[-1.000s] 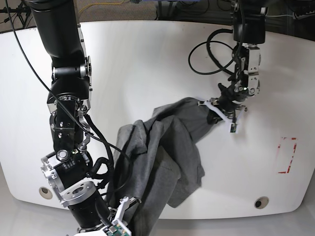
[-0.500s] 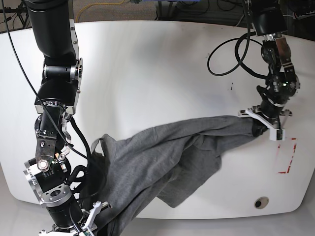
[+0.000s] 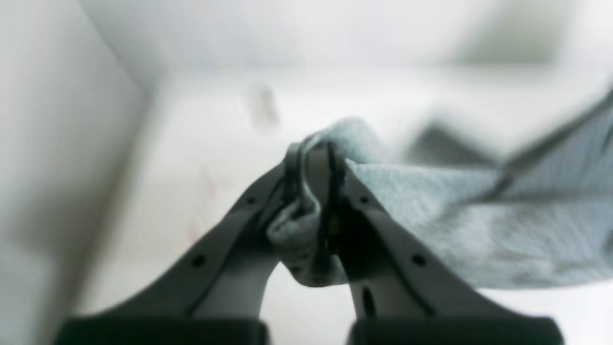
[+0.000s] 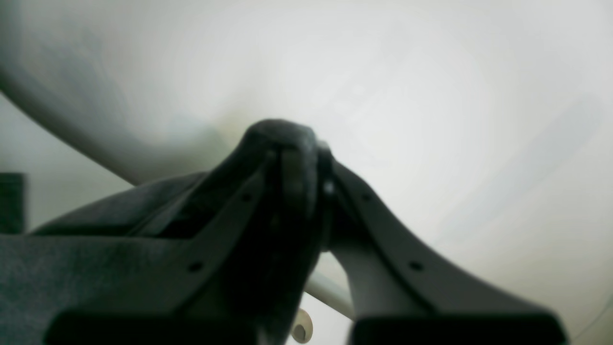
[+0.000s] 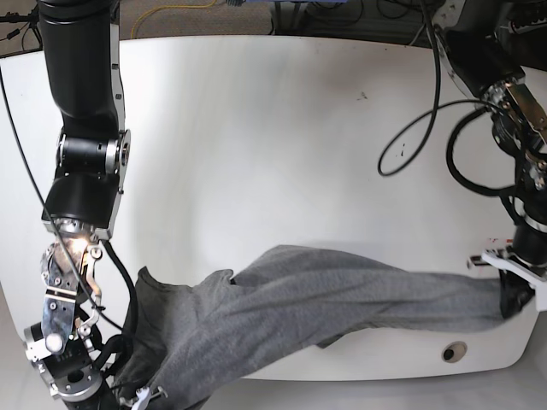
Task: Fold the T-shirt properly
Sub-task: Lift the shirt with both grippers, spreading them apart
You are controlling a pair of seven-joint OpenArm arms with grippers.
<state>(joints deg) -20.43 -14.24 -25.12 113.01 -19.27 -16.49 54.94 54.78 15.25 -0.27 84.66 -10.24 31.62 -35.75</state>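
A white table [image 5: 256, 128] fills the base view, cables trailing along its far edge. Across its near part the T-shirt [image 5: 342, 299] now runs as one long grey band; a second ago it lay bunched mid-table, so the arms have drawn apart (likely spreading it before any fold). At the view's left, the right pincer [image 4: 299, 158] is clamped on dark cloth; at its right, the left pincer [image 3: 313, 158] pinches a bunched edge.

Broad white table [image 5: 256, 128] with rounded corners, evenly lit; behind its far edge, dark floor with tangled cables [image 5: 184, 10]
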